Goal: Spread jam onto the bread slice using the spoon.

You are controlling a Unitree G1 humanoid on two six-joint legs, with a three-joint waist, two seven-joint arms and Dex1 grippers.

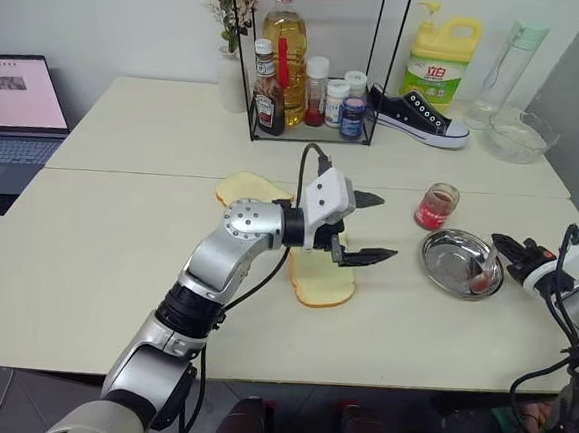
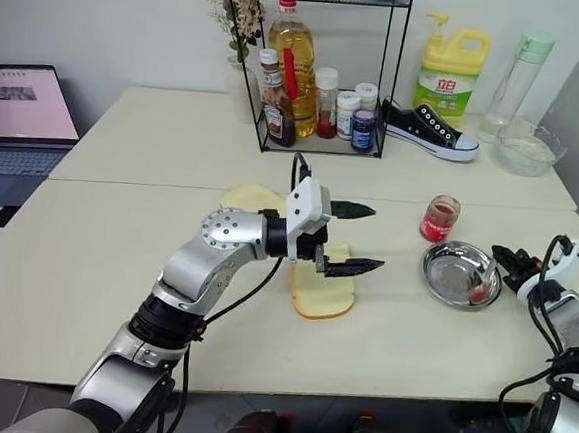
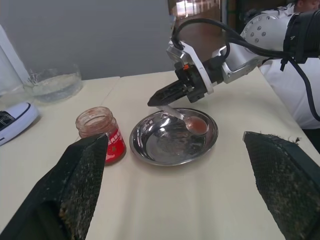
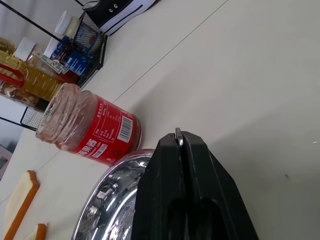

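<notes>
the right gripper [image 3: 159, 100] is clamped on the spoon [image 3: 186, 119] handle in the steel dish [image 3: 150, 145] at the right, so it should lift level to keep the red smear aboard while the left gripper [image 1: 367, 226], fingers wide apart, hovers over the bread slice [image 1: 320, 279] mid-table, the jam [image 1: 437, 207] just beyond the dish.

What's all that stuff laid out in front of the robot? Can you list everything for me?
Bread slices: two, pale yellow, table middle, one partly behind the left arm.
Jam jar: one, red, lid off, beside the dish.
Steel dish: one, shiny, right of the bread.
Spoon: one, silver, red-smeared bowl resting in the dish.
Wire rack: one, black, holding bottles.
Sneaker: one, black and white, far side.
Detergent bottle: one, yellow.
Glass bowl: one, clear.
Laptop: one, far left.
Left gripper: open, above the bread.
Right gripper: shut on the spoon handle.
</notes>
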